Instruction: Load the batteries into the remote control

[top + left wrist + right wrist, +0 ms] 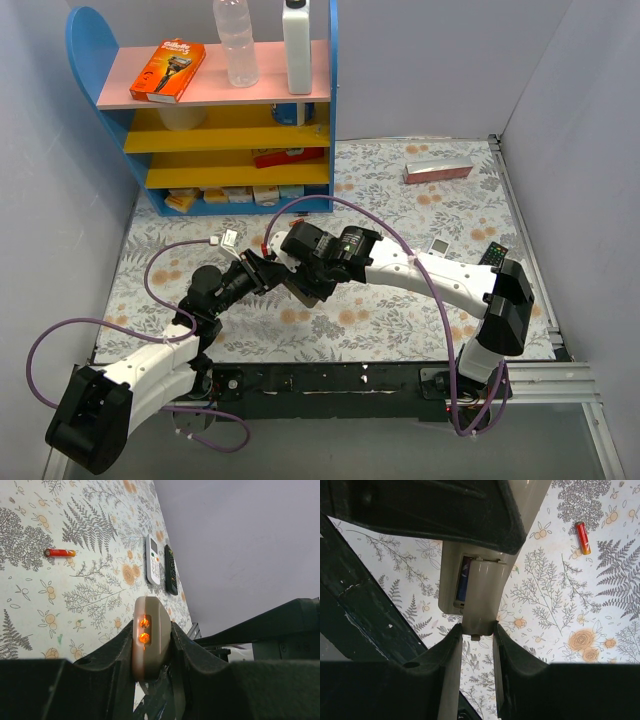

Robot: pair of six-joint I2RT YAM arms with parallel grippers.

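Note:
My left gripper (152,632) is shut on one end of the white remote control (150,650) and holds it above the table; two orange lights glow on its end face. My right gripper (478,627) is shut on the remote's battery cover (481,595), which sits half over the open compartment. A blue-purple battery (464,577) shows inside the compartment. A red battery (583,538) lies loose on the floral cloth and also shows in the left wrist view (60,553). In the top view both grippers meet at the remote (300,287) mid-table.
A slim white remote (153,560) and a black remote (171,570) lie side by side at the right of the table (438,244). A pink box (437,170) lies at the back right. A blue shelf unit (230,130) stands at the back left.

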